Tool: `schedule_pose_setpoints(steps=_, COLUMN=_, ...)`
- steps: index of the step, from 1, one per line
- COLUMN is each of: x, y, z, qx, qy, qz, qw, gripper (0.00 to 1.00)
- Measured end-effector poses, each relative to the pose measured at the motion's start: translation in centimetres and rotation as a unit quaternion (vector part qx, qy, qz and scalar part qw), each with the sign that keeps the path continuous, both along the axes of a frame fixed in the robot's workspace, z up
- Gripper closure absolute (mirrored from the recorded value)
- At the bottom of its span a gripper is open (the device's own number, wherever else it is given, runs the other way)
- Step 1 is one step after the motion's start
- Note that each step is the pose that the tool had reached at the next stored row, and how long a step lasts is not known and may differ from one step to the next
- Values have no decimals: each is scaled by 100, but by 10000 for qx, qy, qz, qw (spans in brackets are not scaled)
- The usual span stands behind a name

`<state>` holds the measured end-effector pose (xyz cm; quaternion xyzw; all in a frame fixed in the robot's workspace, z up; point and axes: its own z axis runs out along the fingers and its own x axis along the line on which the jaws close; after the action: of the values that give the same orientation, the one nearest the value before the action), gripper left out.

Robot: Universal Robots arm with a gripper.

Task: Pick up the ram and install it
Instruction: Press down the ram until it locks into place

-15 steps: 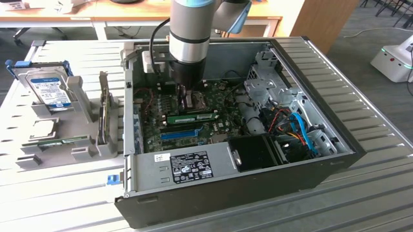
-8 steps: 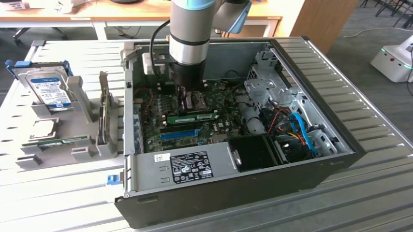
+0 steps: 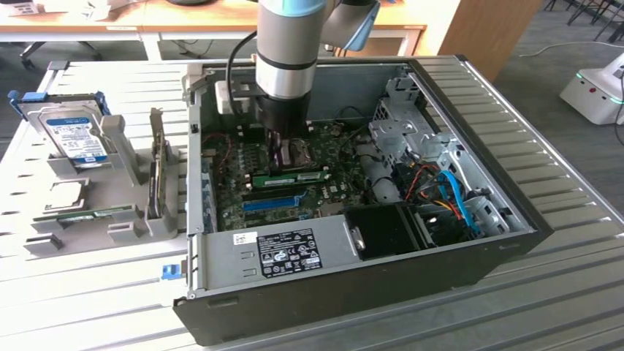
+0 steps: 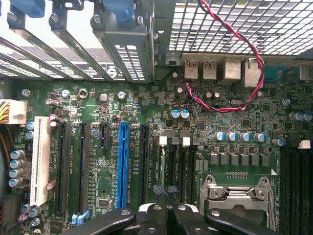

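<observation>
1. One open PC case (image 3: 292, 256) on the table (image 3: 546, 307); arm lowered inside, over the motherboard (image 4: 146, 98).
2. Ram (image 3: 291, 178) lies among the memory slots, apparently seated; full latching unverified.
3. Gripper (image 3: 283, 150) closed narrow, just above the ram, holding nothing visible.

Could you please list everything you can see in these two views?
table: one, grey slatted metal, under everything
computer case: one, black, open, on the table
motherboard: one, green, inside the case
ram: two, green with black chips, one at the memory slots, one in the holder
expansion slot: one, bright blue, on the motherboard
wire: one red-and-black twisted pair, over the motherboard
holder: one, grey, at the exterior view's left
hard drive: one, blue label, in the holder
arm: one, grey and blue, reaching into the case
pincer: one, black, shut, at the ram's top edge
</observation>
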<state>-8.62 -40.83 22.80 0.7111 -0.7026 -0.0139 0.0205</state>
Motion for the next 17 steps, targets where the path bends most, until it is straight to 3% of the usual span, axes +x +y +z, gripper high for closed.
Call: schedule_pose_setpoints(steps=17, x=0, y=-2, z=-34, qx=-1, qy=-1, qz=0, qw=10000, gripper=90)
